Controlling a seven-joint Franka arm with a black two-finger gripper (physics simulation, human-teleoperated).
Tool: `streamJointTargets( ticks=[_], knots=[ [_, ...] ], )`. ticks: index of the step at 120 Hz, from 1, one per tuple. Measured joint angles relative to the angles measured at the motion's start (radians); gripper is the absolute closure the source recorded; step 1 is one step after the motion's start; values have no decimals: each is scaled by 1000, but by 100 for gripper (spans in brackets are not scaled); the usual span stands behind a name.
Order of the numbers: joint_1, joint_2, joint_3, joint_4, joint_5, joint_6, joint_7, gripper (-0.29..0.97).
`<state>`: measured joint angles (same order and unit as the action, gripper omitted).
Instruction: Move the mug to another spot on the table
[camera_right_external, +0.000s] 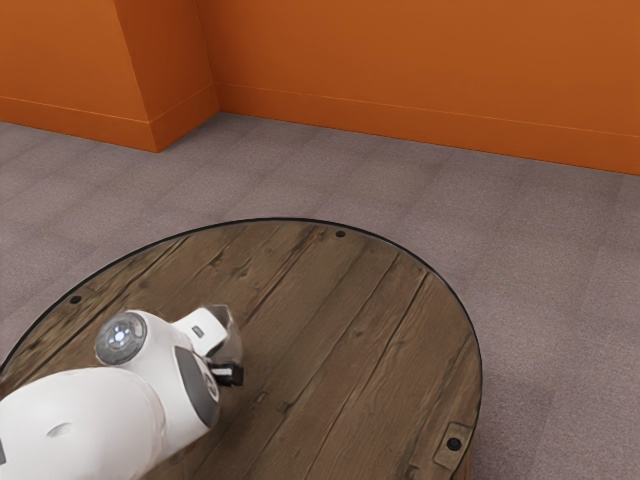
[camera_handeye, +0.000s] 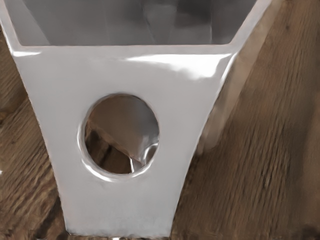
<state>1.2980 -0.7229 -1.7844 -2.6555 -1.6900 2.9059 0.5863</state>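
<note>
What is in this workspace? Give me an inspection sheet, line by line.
Surface: round dark wooden table with black rim.
Job's things: silvery-white angular mug, flat handle with a round hole, just under the hand, well in from the table's edge, left of the middle in the exterior view.
Clutter: nothing seen.
Grippers: black gripper, low by the mug, largely hidden behind the white arm; state unclear.
Cables: nothing seen.
Surroundings: grey carpet, orange walls.

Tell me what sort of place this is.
Likely a bare indoor room: orange walls, a grey carpet on the floor, and a single round plank-topped table.
</note>
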Motion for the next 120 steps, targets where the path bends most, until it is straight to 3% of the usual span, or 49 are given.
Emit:
streamJointTargets(
  ticks=[14, 46, 72, 86, 104, 112, 120],
  knots=[
    [-33, 8, 1, -13, -55, -11, 16, 8],
    [-54, 21, 4, 24, -110, -33, 44, 2],
    [-52, 27, 13, 143, -96, -50, 59, 1],
    [-40, 110, 75, 183, 16, -71, 64, 0],
    [-34, 133, 131, 247, 185, -125, 60, 0],
    [-25, 135, 190, 277, 300, -183, 51, 0],
    [-2, 155, 273, 374, 506, -290, 29, 0]
  ],
)
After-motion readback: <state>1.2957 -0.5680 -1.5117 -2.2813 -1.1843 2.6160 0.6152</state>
